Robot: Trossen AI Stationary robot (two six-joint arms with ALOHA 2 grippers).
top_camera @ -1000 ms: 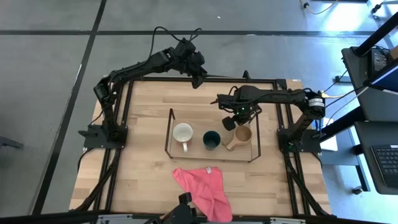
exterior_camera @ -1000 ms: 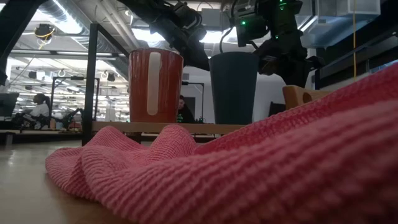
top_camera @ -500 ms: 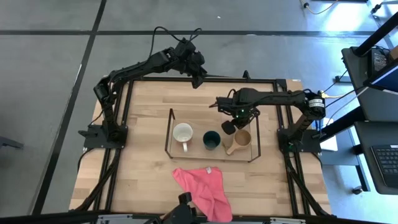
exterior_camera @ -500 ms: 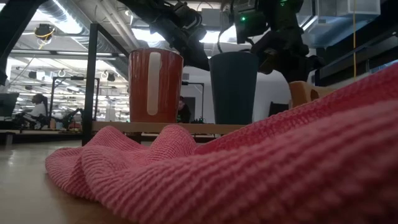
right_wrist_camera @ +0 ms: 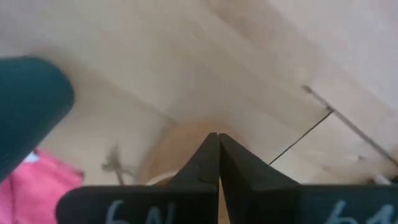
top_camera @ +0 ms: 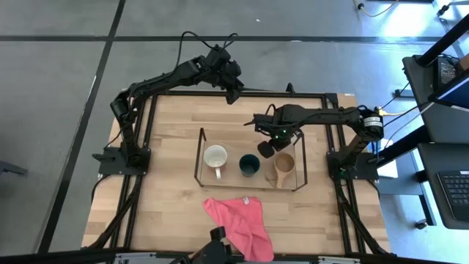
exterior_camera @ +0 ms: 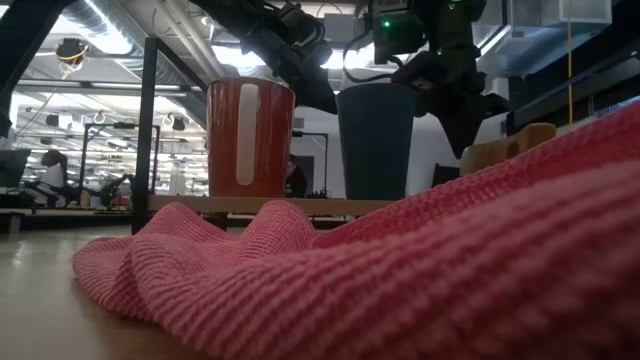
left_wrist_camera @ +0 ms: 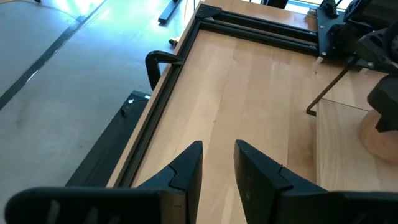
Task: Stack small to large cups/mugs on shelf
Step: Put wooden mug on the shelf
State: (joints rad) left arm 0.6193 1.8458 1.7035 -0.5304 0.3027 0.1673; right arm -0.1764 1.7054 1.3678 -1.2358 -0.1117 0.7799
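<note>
Three cups stood in a row on the shelf (top_camera: 199, 155), that low black wire rack in the middle of the desk (top_camera: 168, 202). From the high view: the white-inside mug (top_camera: 215, 156) at the left end, red outside in the low view, handle pointing toward the near edge; the dark green cup (top_camera: 249, 164) in the middle, just beside it; and the tan wooden cup (top_camera: 284, 163) at the right end, its stubby handle toward the near rail. All three sat upright and apart, none nested in another.

The right gripper (top_camera: 265, 149) hung right over the gap between the green cup and the wooden one, its arm reaching in from the right edge of the desk. Its jaws were pressed together, tip to tip, with nothing between them — the right wrist view showed the two dark fingers (right_wrist_camera: 205, 163) meeting over the wooden cup's pale rim, the green cup off to one side.

The left gripper (top_camera: 233, 94) waited well away, up over the far edge of the desk. Its jaws stood a narrow way apart and empty.

A pink cloth (top_camera: 240, 218) lay crumpled on the desk near the front edge, clear of the shelf.
</note>
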